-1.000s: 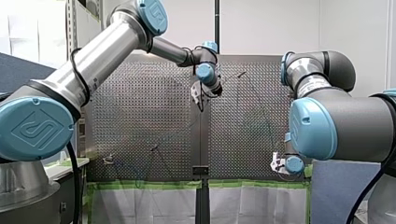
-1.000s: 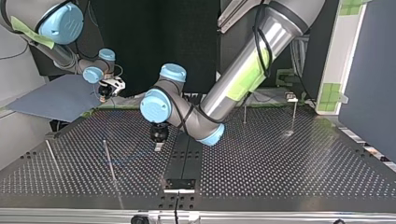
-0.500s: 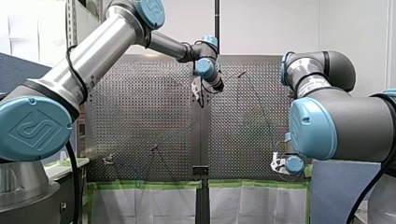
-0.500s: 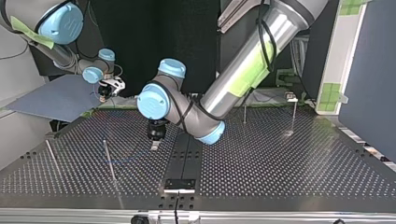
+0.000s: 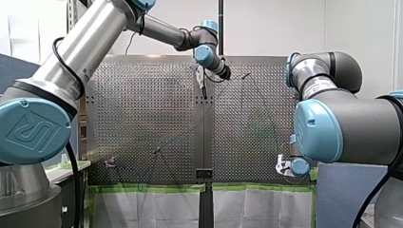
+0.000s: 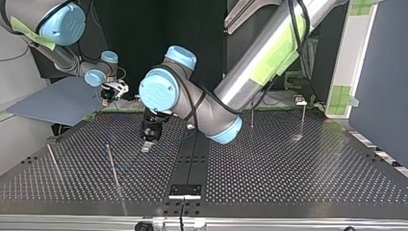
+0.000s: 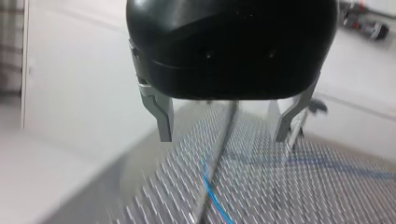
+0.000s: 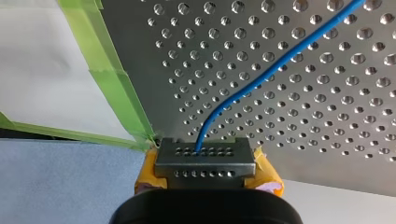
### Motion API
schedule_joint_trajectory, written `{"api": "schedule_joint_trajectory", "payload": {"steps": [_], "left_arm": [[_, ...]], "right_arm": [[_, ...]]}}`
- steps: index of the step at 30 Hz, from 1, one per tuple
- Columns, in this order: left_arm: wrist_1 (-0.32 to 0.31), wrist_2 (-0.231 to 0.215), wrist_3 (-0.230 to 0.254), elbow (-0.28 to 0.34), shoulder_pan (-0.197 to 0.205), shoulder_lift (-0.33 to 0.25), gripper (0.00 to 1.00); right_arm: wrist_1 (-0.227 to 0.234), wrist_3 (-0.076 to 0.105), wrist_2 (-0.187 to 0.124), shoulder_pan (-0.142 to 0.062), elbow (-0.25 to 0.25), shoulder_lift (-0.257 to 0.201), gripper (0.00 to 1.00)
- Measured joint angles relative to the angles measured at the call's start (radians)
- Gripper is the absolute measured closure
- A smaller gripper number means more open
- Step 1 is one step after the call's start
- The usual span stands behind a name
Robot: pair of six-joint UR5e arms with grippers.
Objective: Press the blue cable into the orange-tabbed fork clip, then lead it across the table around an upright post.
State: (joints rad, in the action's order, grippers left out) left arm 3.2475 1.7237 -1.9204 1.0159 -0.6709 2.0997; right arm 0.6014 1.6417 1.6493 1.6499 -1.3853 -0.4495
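The thin blue cable (image 8: 280,60) runs over the perforated table (image 8: 327,116) and ends between the yellow pads of my right gripper (image 8: 201,151), which is shut on it at the table's taped corner. In the top view that gripper (image 6: 109,92) hovers at the far left edge, and a faint arc of cable (image 6: 130,166) lies by an upright post (image 6: 112,166). My left gripper (image 7: 229,137) is open, its metal fingers (image 7: 159,116) holding nothing, with cable (image 7: 212,196) on the table ahead. It hangs above the table's middle (image 6: 146,144). No orange tab can be made out.
More upright posts stand at the top view's left (image 6: 52,161) and far right (image 6: 251,118), (image 6: 303,118). A dark rail (image 6: 188,163) runs down the table's middle. Green tape (image 8: 116,79) lines the table edge beside a blue-grey panel (image 6: 57,101).
My left arm has swung its gripper toward the top view's left, away from the centre rail, and further up the front view. My right arm has stayed put.
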Motion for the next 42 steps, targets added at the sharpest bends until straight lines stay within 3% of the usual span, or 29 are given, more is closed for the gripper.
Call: {"api": "schedule_joint_trajectory", "payload": {"steps": [7, 17, 32, 42], "left_arm": [[0.003, -0.070, 0.064, -0.014, -0.020, -0.022, 0.02], [0.002, -0.156, 0.069, -0.025, -0.034, -0.022, 0.02], [-0.055, -0.174, 0.056, -0.025, -0.011, -0.019, 0.02], [-0.036, -0.164, 0.057, -0.024, 0.006, -0.018, 0.02]], "right_arm": [[-0.006, 0.000, 0.000, 0.003, 0.000, 0.000, 1.00], [-0.008, -0.003, -0.001, 0.003, 0.000, 0.000, 1.00], [-0.015, -0.005, -0.002, 0.006, 0.000, 0.000, 1.00], [-0.015, -0.005, -0.004, 0.006, 0.001, 0.000, 1.00]]}}
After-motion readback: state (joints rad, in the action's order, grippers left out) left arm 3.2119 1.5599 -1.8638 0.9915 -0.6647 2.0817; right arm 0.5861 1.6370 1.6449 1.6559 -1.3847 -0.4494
